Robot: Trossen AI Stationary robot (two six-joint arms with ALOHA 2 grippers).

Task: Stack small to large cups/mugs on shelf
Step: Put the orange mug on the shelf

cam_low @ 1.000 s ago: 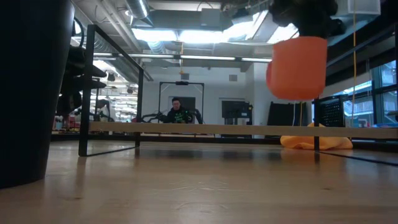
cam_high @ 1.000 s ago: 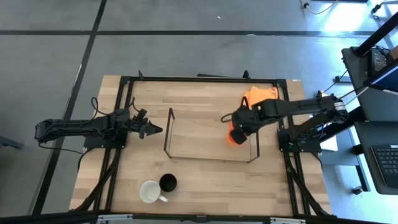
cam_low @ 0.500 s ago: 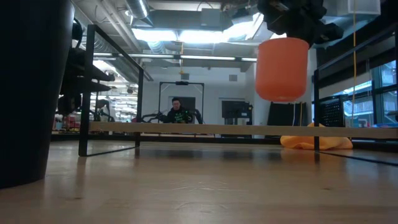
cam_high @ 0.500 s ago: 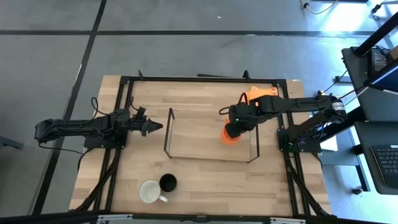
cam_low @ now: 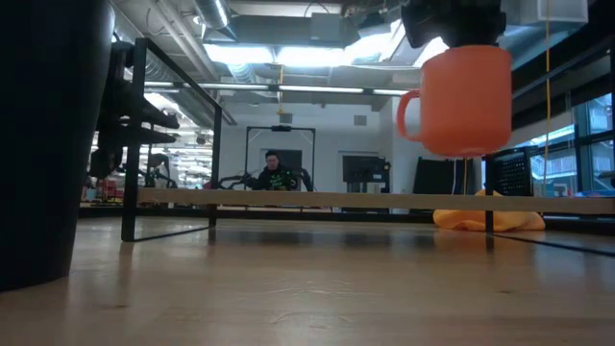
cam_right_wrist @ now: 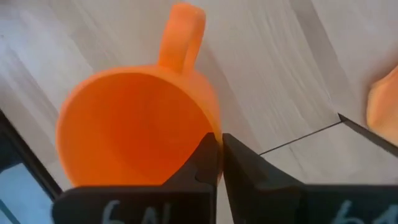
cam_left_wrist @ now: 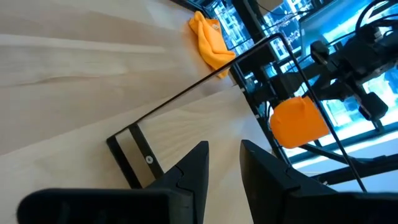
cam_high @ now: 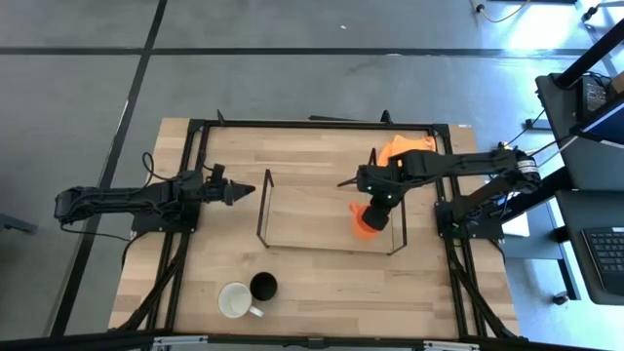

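- Orange mug (cam_high: 366, 218) hangs clear above the counter (cam_high: 312, 263), over the right end of the shelf (cam_high: 331, 211); in the low view its base sits above the shelf's long rail and its handle shows to one side.
- The right tool (cam_high: 376, 203) is pinched tight on the orange mug's rim, one finger inside the cup and one outside, as the right wrist view shows (cam_right_wrist: 214, 163).
- The mug is just beside the shelf's right end frame, whose thin black uprights hem it in on that side; toward the shelf's left end the wood is bare.
- An orange cloth (cam_high: 405, 148) lies on the counter behind the shelf's right end, beneath the right arm.
- The left tool (cam_high: 246, 191) hovers just outside the shelf's left end frame, fingers a narrow gap apart and holding nothing.
- White mug (cam_high: 234, 300) and black mug (cam_high: 263, 286) stand touching, in front of the shelf near its left end, well apart from it and close to the counter's front edge.
- A person (cam_low: 274, 173) sits far behind the shelf, in the room beyond.
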